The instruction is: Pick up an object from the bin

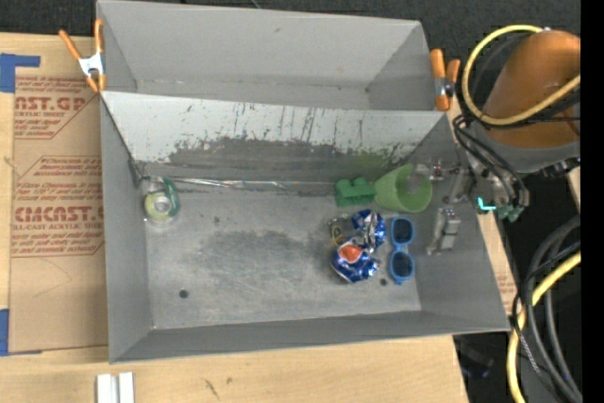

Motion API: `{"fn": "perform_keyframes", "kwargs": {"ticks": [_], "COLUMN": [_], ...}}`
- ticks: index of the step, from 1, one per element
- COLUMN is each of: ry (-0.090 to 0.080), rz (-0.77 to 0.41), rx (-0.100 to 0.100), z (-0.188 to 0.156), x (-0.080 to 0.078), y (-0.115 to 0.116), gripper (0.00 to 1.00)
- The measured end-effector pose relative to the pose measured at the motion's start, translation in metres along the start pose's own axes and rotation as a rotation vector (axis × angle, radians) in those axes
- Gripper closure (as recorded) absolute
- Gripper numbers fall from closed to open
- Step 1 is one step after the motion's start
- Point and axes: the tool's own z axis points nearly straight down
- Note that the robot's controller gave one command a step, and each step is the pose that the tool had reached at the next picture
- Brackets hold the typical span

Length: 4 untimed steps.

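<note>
Hand sits low by the right wall of the bin, just right of the blue sunglasses; spread or pressed together, cannot tell. Green cup lies tipped near the hand (up-left of it), with the green block beside the cup. Crumpled blue wrapper touches the sunglasses. Small round clear item is well apart, at the left.

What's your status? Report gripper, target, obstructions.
Gripper at bin's right wall, nearest blue plastic sunglasses and light-green plastic cup. Nothing lifted. Crumpled blue foil wrapper and green block crowd them.
</note>
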Motion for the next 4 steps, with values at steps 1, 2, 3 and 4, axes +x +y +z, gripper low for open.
{"fn": "perform_keyframes", "kwargs": {"ticks": [1,2,3,4], "ry": [-0.004,-0.006,-0.005,-0.008], "rz": [0.344,0.492,0.559,0.850], "rx": [-0.001,-0.002,-0.001,0.001], "z": [0.119,0.086,0.079,0.115], "x": [0.015,-0.006,-0.029,-0.047], "y": [0.047,0.079,0.086,0.089], "gripper": [0.00,0.00,0.00,0.00]}}
